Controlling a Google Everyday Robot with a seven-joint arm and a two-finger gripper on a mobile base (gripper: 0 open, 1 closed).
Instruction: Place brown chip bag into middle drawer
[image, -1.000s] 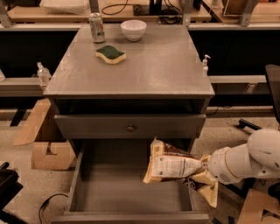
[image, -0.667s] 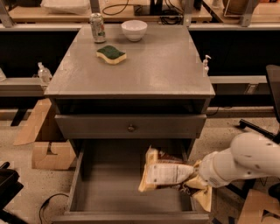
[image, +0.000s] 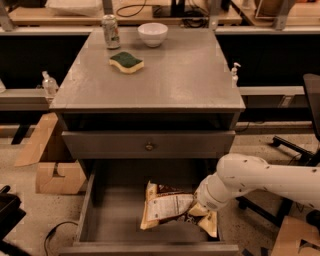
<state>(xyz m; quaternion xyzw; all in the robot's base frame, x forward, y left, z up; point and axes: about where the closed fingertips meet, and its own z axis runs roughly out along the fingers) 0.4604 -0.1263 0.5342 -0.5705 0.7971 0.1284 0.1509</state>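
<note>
The brown chip bag (image: 164, 206) lies tilted, its white printed panel facing up, low inside the open middle drawer (image: 112, 220), at the right of the drawer's floor. My gripper (image: 201, 215) is at the bag's right end, inside the drawer's right side, and is shut on the bag's edge. The white arm (image: 260, 177) reaches in from the right. Whether the bag rests on the floor or hangs just above it, I cannot tell.
The shut upper drawer front with a round knob (image: 148, 146) is just above the bag. On the cabinet top stand a green-yellow sponge (image: 126, 62), a can (image: 110, 31) and a white bowl (image: 152, 34). Cardboard boxes (image: 55, 177) lie at the left, a chair base (image: 295, 147) at the right.
The gripper and the bag have moved down and left, from above the drawer's right edge to low inside the drawer. The bag has tipped flatter.
</note>
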